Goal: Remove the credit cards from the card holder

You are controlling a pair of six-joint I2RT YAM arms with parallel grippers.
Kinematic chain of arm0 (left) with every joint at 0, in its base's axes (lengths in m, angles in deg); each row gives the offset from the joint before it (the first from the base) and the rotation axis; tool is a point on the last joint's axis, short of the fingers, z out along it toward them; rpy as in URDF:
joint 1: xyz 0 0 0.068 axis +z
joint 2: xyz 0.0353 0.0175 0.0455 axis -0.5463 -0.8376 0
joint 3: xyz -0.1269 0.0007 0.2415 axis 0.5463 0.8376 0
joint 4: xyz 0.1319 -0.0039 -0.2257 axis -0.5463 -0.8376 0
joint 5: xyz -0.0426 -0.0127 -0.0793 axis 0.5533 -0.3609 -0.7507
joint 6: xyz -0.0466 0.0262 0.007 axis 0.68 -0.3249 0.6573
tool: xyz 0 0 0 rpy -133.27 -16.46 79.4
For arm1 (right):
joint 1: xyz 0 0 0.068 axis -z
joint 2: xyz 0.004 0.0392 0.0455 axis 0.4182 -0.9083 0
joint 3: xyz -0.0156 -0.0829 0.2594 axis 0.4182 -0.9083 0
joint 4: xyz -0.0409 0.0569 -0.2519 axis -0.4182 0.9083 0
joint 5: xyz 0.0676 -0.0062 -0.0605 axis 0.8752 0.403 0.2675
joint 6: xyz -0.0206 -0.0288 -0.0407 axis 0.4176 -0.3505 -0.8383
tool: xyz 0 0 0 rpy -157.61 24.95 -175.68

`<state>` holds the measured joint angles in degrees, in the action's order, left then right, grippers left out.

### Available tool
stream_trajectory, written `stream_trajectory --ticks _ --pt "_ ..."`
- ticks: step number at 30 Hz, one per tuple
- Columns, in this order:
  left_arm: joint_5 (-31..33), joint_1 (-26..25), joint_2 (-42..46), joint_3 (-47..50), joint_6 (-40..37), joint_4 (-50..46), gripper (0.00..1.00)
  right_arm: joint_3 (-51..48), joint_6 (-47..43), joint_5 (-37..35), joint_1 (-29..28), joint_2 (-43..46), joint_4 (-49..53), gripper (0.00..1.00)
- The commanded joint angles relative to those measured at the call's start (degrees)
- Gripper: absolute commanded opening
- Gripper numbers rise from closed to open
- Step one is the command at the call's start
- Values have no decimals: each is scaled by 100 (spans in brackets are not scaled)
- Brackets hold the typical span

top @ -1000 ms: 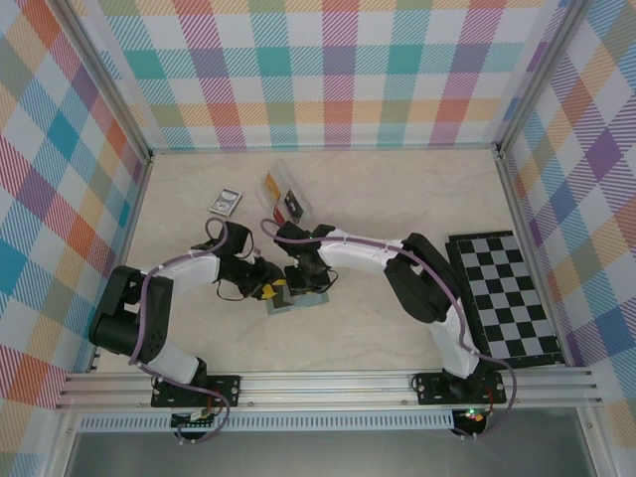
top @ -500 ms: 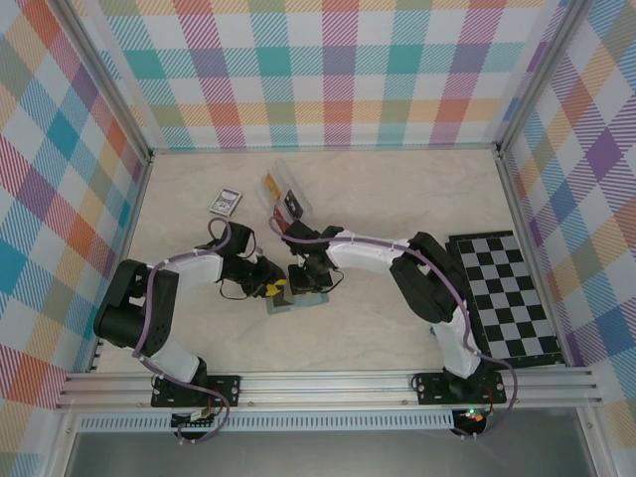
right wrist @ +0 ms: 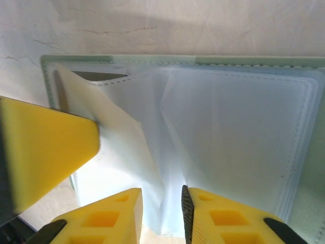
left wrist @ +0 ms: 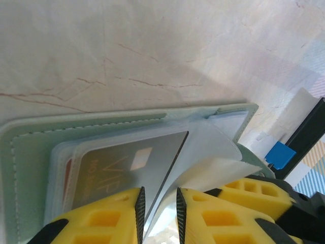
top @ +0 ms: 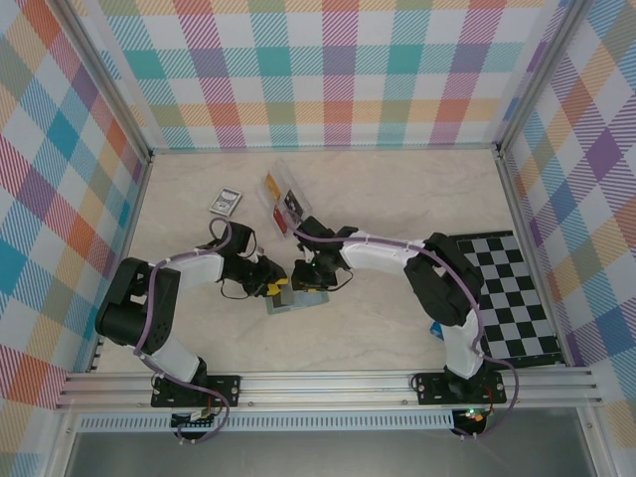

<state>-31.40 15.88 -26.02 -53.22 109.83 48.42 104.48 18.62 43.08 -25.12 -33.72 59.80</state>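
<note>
The sage-green card holder (top: 301, 299) lies open on the table between both grippers. In the left wrist view its green edge (left wrist: 30, 152) frames clear pockets. A tan credit card (left wrist: 127, 168) marked VIP sits in one pocket, and a red card edge (left wrist: 66, 173) shows behind it. My left gripper (left wrist: 158, 213) (top: 282, 291) is closed to a narrow gap on a lifted clear leaf, right beside the tan card's edge. My right gripper (right wrist: 161, 213) (top: 306, 281) hangs over the pale inside (right wrist: 244, 142), jaws apart, with a fold of leaf standing loose between them.
A clear compartment tray (top: 283, 196) stands behind the holder, a dark picture card (top: 225, 202) to its left. A checkerboard (top: 507, 295) lies at the right. A small blue block (left wrist: 280, 155) sits to the right of the holder, by the checkerboard. Plaid walls close three sides.
The right gripper's jaws have spread apart and its arm has shifted a little to the right. The left jaws have narrowed onto the leaf. The holder has stayed in place.
</note>
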Motion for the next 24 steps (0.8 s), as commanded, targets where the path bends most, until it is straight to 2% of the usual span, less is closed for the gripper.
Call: stream_trajectory --ticks 1,7,18,21,24 --pt "-117 -74 -72 39 -42 105 25 -153 69 -81 26 407 -120 30" --pt "-394 -119 165 -15 -41 324 29 -358 93 -460 33 889 -137 38" --pt "-326 -644 164 -666 417 477 49 -704 207 -1642 58 1948 36 58" --pt "-285 -749 -35 -806 639 594 49 -784 244 -1845 64 2131 102 63" --pt "-77 -763 -103 -958 728 440 49 -752 190 -1821 63 2153 155 63"
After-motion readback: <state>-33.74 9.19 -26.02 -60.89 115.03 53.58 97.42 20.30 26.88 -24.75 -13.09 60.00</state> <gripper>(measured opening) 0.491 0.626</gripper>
